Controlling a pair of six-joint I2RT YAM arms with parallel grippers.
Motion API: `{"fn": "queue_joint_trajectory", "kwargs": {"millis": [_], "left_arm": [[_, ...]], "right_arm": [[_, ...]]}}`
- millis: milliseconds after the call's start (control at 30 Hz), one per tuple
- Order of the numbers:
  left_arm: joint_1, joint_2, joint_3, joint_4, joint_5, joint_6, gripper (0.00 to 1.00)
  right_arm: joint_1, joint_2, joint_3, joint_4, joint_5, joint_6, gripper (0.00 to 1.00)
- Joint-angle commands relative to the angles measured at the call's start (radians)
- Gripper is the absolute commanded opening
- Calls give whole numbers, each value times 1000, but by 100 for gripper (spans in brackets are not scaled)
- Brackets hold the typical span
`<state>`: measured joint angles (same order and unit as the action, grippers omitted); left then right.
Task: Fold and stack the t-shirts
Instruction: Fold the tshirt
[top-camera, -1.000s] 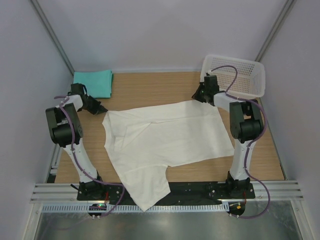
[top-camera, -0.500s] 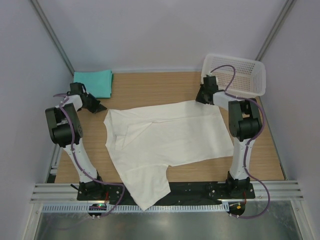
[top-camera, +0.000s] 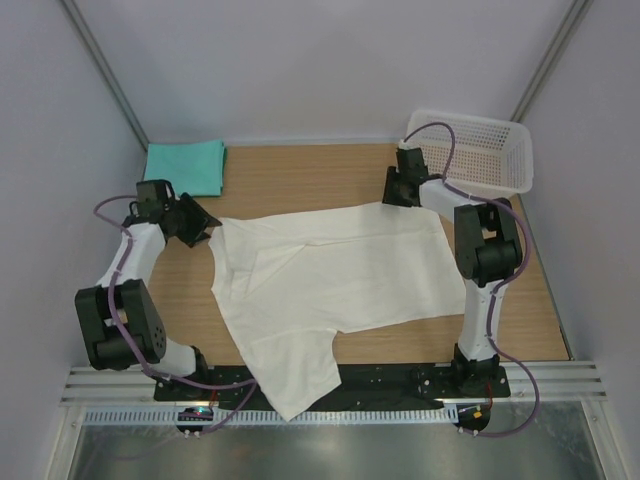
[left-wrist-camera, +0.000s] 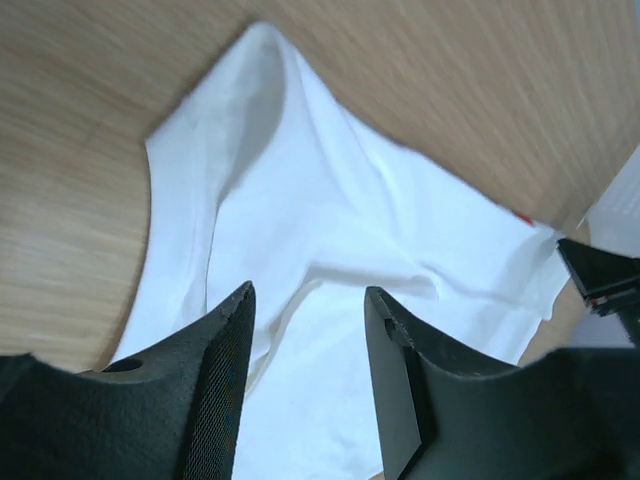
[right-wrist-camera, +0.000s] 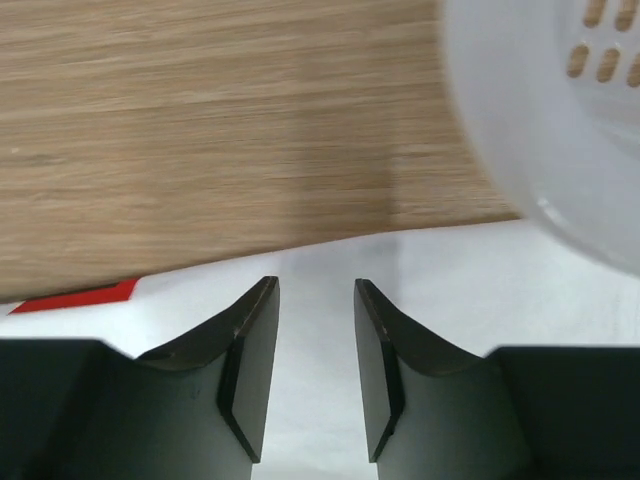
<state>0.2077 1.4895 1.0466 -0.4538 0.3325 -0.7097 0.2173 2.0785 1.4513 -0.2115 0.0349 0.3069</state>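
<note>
A white t-shirt (top-camera: 330, 275) lies spread flat on the wooden table (top-camera: 300, 175), one part hanging over the near edge. A teal-green t-shirt (top-camera: 186, 166) lies folded at the back left. My left gripper (top-camera: 205, 228) is at the white shirt's far left corner, open, with cloth (left-wrist-camera: 330, 220) below the empty jaws (left-wrist-camera: 308, 295). At the shirt's far right corner, by the basket, my right gripper (top-camera: 393, 190) stands open over the hem (right-wrist-camera: 450, 280); nothing is between its fingers (right-wrist-camera: 316, 285). A strip of red print (right-wrist-camera: 75, 297) peeks out at the hem.
A white mesh basket (top-camera: 480, 150) stands at the back right corner, its rim (right-wrist-camera: 540, 110) close beside my right gripper. Bare wood lies between the teal shirt and the basket. Both arm bases sit on the black rail at the near edge.
Both grippers have opened and let go of the white shirt's far corners. The left arm has risen higher and swung its elbow toward the near side. The shirt lies still.
</note>
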Motion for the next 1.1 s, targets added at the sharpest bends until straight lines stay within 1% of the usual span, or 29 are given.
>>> {"fn": "queue_joint_trajectory", "kwargs": {"millis": [0,33,67,100,133,167,200,233,267,333,400,433,533,567,600,633,667,733,800,833,1067], "left_arm": [[-57,-24,-107,-45,7,-5,49],[-63,-26,-120,-54,16,-5,49],[-73,-29,-132,-69,25,-11,49],[-76,-32,-157,-72,45,-17,48],[-79,-34,-164,-78,51,-22,47],[-83,-40,-169,-100,48,-27,45],[-86,-49,-180,-105,42,-31,44],[-90,-58,-183,-106,22,-33,44],[-93,-67,-188,-112,11,-33,45],[-94,-75,-194,-127,0,-30,45],[-96,-81,-189,-147,-13,-24,45],[-94,-84,-192,-160,-27,-20,45],[-97,-118,-195,-192,-52,-28,43],[-94,-132,-195,-203,-73,-34,42],[-96,-159,-198,-209,-84,-39,41],[-96,-178,-200,-223,-96,-45,39],[-96,-195,-201,-229,-119,-57,39],[-94,-236,-203,-241,-141,-68,39],[-96,-253,-206,-243,-164,-83,39],[-94,-256,-204,-250,-168,-85,38],[-94,-233,-207,-246,-153,-74,37]], "right_arm": [[51,-133,37,3,-21,-49,43],[85,-146,37,0,-79,-49,46],[106,-156,40,0,-111,-45,51],[128,-158,41,14,-148,-26,53],[149,-155,59,15,-200,-6,57],[203,-137,72,20,-229,7,60],[229,-124,83,41,-254,18,65],[263,-111,115,44,-266,27,65],[318,-94,135,43,-276,28,64],[376,-37,205,43,-308,-1,62],[440,35,260,20,-381,-54,61],[456,60,332,-3,-401,-113,59],[507,143,438,-55,-458,-187,49],[514,161,458,-60,-472,-219,42],[533,196,483,-86,-481,-235,41],[540,221,542,-112,-486,-250,40],[548,239,573,-174,-486,-287,40],[582,285,660,-242,-455,-327,41],[606,307,696,-314,-445,-387,41],[628,310,707,-327,-425,-403,40],[663,333,696,-344,-411,-449,37]]}}
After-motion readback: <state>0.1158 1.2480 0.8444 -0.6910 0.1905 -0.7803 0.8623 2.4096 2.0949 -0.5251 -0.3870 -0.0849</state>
